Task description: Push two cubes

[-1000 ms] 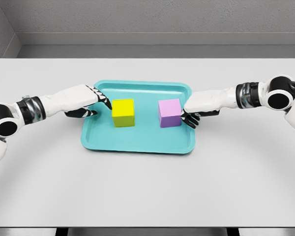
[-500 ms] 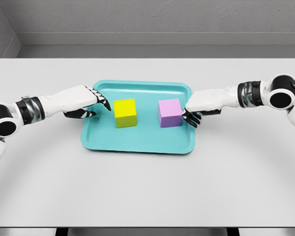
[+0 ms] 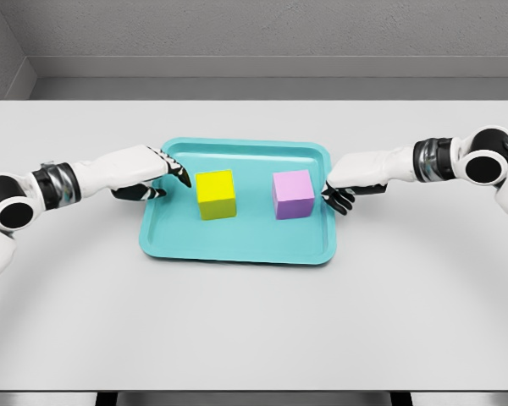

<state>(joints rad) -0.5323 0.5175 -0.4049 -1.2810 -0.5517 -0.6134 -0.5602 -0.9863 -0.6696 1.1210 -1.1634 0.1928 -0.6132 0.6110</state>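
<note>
2 cubes sitting apart on the tray, pushing apparently unfinished.
Left hand [image 3: 148, 173] and right hand [image 3: 349, 184], fingers loosely extended and gripping nothing, are flanking the yellow cube [image 3: 215, 194] and purple cube [image 3: 293, 194] on the flat teal plastic tray [image 3: 237, 245].

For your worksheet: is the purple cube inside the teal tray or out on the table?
Inside. The purple cube sits flat on the floor of the teal tray, within its raised rim, right of the yellow cube.

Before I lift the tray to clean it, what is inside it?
Inside the teal tray sit a yellow cube and a purple cube, apart. Tray floor beneath each cube is covered.
</note>
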